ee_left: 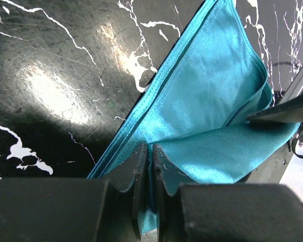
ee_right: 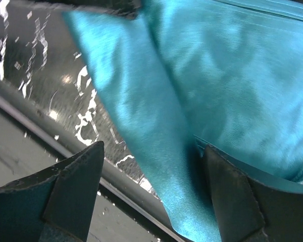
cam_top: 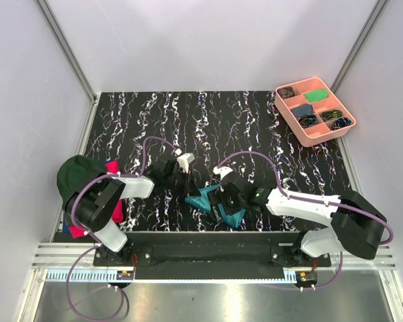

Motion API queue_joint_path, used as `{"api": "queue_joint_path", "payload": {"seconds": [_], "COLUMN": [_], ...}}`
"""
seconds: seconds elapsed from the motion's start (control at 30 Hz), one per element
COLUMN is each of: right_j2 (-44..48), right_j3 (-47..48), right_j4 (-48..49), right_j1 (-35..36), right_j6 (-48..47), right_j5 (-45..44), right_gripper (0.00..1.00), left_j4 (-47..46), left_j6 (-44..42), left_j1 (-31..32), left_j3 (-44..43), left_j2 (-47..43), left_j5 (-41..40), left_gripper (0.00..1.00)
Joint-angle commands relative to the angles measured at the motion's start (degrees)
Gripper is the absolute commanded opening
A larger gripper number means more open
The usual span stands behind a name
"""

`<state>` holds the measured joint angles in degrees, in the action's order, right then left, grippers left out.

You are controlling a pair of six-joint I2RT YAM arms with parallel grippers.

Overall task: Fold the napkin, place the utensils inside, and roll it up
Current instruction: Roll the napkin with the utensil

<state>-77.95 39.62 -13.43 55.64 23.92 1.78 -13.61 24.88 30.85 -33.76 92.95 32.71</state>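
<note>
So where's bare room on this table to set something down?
Free: the far half of the table, left wall to pink tray. Crowded: near centre, left gripper and right gripper at the napkin; near-left corner, green cap and red cloth.

Bright, even light from above. Glare pools white on the glossy desk (ee_left: 55, 96). Right wrist's fingers (ee_right: 70, 191) look soft, unfocused.

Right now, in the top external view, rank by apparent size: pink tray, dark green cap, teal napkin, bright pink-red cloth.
1. Pink plastic compartment tray.
2. Dark green cap and teal satin napkin: look alike, both partly hidden, so unranked.
3. Bright pink-red cloth: only scraps show.
</note>
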Motion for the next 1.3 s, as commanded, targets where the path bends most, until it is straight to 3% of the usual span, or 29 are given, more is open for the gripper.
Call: {"api": "queue_joint_path", "payload": {"seconds": [0.0,0.33,0.6,0.73,1.0,1.27], "right_j2": [1.4,-4.6,-5.4,-6.2,-11.1,-0.5], "right_j3": [1.5,3.0,-1.2,-1.6,4.1,3.2], "right_j4": [-2.9,-7.0,-2.0,3.4,4.6,0.3], "right_j1": [0.5,-1.2,-6.7,-9.4,-9.7,-9.7], "right_j6": [7.1,17.5,19.4,17.1,5.8,-0.3], "right_j5": [-7.3,-6.8,-2.7,1.0,7.6,5.3], "right_gripper": [0.89,0.92,0.93,0.93,0.94,0.94], "left_j4": [1.6,2.0,2.7,3.1,6.9,12.0], "left_j6": [-2.0,-3.5,-4.7,-4.8,-4.5,-2.9], "left_j1": [0.9,2.8,4.3,4.6,4.6,4.6], "left_j3": [-0.3,-0.3,-0.3,-0.6,-2.1,-3.6], "left_j2": [-1.8,-3.0,-3.6,-3.6,-3.5,-3.7], "left_j5": [-1.5,-1.6,-2.5,-3.2,-7.5,-9.4], "left_gripper": [0.13,0.11,0.1,0.09,0.08,0.08]}}
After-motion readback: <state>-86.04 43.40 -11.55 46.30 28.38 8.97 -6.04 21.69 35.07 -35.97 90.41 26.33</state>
